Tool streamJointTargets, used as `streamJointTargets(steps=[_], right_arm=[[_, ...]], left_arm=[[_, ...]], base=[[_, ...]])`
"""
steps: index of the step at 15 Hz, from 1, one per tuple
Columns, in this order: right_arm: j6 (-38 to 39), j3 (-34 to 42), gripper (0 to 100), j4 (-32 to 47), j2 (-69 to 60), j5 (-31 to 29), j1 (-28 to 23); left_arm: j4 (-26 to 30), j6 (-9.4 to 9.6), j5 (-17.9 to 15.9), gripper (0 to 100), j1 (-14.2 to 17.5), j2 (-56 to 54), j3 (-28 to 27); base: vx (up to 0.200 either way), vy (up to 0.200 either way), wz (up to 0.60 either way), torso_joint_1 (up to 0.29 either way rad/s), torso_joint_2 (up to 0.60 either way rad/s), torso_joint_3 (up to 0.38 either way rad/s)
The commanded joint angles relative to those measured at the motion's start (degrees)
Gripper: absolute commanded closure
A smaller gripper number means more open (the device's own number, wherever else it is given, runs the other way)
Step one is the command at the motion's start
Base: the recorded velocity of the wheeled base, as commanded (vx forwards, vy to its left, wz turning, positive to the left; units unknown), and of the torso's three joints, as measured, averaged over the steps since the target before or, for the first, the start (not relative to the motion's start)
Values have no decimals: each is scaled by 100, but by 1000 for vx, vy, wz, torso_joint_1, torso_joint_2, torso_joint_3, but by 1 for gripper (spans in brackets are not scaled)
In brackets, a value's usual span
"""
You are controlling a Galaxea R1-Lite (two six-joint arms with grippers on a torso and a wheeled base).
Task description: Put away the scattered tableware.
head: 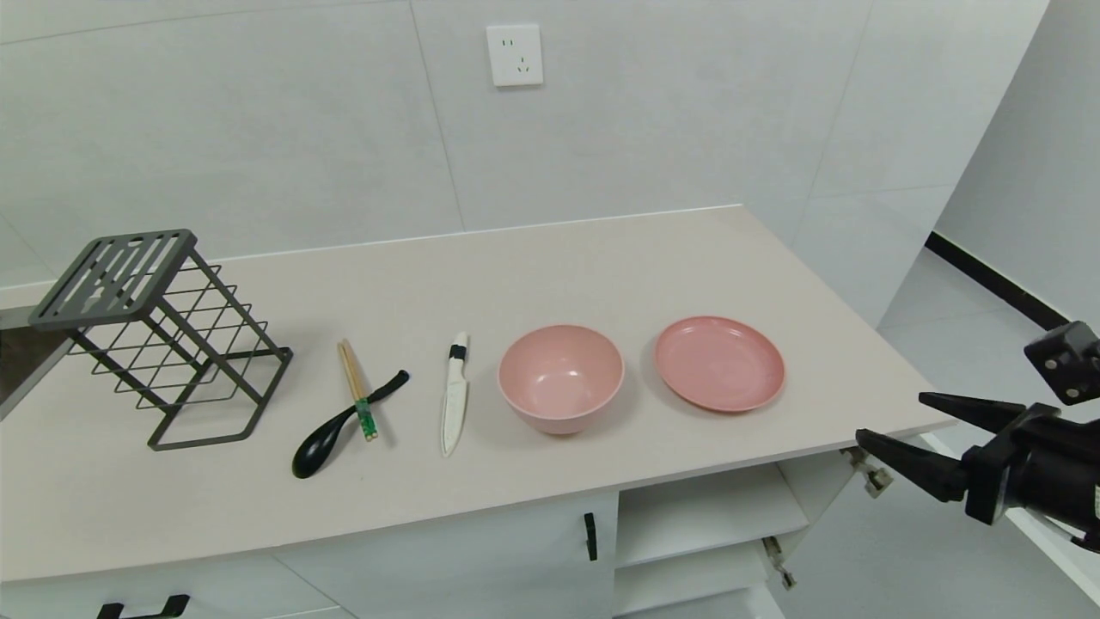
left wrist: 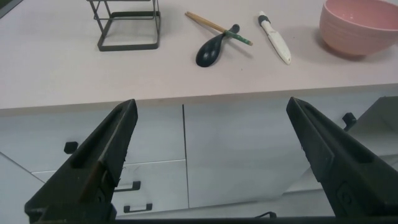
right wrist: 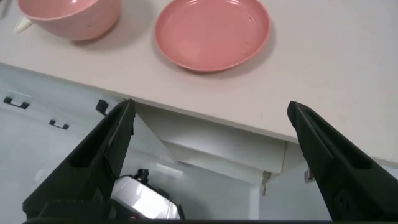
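The right gripper (head: 894, 421) hangs off the counter's (head: 601, 266) front right corner, jaws spread wide and empty, near the pink plate (head: 719, 363) but not touching it. The left gripper (left wrist: 211, 102) is likewise open and holding nothing, hanging in front of the cabinet doors (left wrist: 236, 155) below the counter edge, well apart from every item. By the look of it, the task has not really begun: all the tableware lies out on the counter. The plate sits nearest the right end, the pink bowl (head: 560, 376) just beside it, then the white knife (head: 455, 395) lying flat with its blade toward the front edge. Further left, the black spoon (head: 331, 434) crosses the pair of chopsticks (head: 355, 387), the two touching. The black wire rack (head: 163, 335) stands at the left end with nothing in it, and an open cabinet shelf (head: 713, 516) under the right end is bare. So five items appear left to stow, the plate being the closest candidate for the right arm.
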Motion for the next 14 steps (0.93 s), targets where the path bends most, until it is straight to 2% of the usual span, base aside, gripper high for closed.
streamJointTargets(steps=[1,8,14], right_arm=[[-6,-266,0,-1,487,-10,-1],[161,-1620,0,69,1964,-230,-18],[161,-2472,0,61,2922,-221,69]], left_arm=[[-4,-4,2,0,2,7,0],[-4,-21,2,0,2,7,0],[-4,-21,2,0,2,7,0]], base=[[0,0,0,0,0,0],[0,0,0,0,0,0],[0,0,0,0,0,0]])
